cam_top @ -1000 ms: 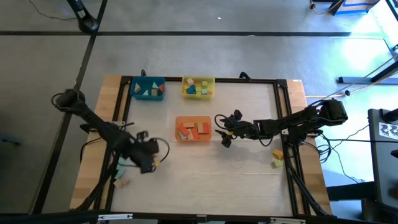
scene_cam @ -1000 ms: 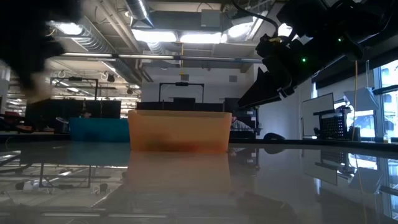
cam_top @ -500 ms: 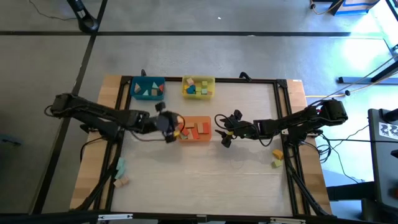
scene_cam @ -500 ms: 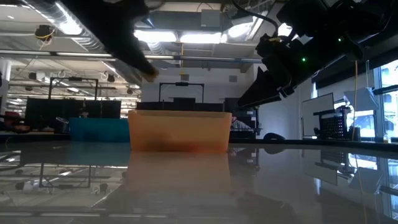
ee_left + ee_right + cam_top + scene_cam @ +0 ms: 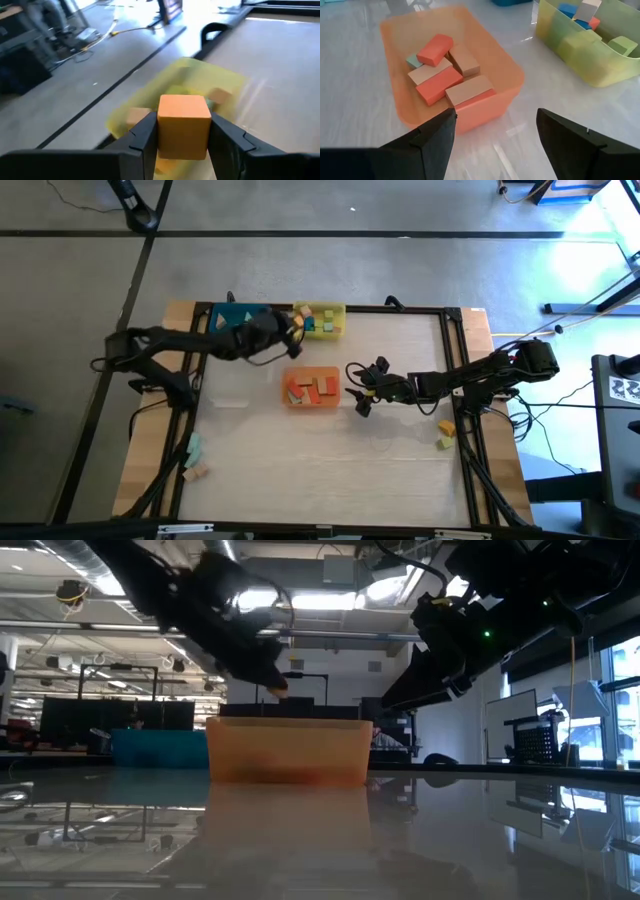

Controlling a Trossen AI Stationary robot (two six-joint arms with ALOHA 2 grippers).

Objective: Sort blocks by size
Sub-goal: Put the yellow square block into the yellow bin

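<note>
**Most blocks are sorted, a few are left**

The left gripper (image 5: 182, 137) is pinching an orange cube (image 5: 183, 126) between its two fingers. It hangs in the air just beside the yellow tray (image 5: 320, 320), at the far edge of the table (image 5: 400, 470). My guess is that the cube is meant to go into that tray, but it has not been let go yet.

The right gripper (image 5: 495, 130) waits near the middle of the table, just beside the orange tray (image 5: 395, 95). Its fingers are wide apart and hold nothing.

A lot looks done. The orange tray holds long red and plain wood bricks (image 5: 447, 75). The yellow tray already has small blocks in it, some blue, green and wood coloured. The blue tray (image 5: 238, 322) has a few blocks too.

Some blocks are not in a tray yet. About four lie near the left edge of the table (image 5: 193, 458), and two more lie near the right edge (image 5: 445, 434). Those, and the cube in the air, look like all that is left.
</note>
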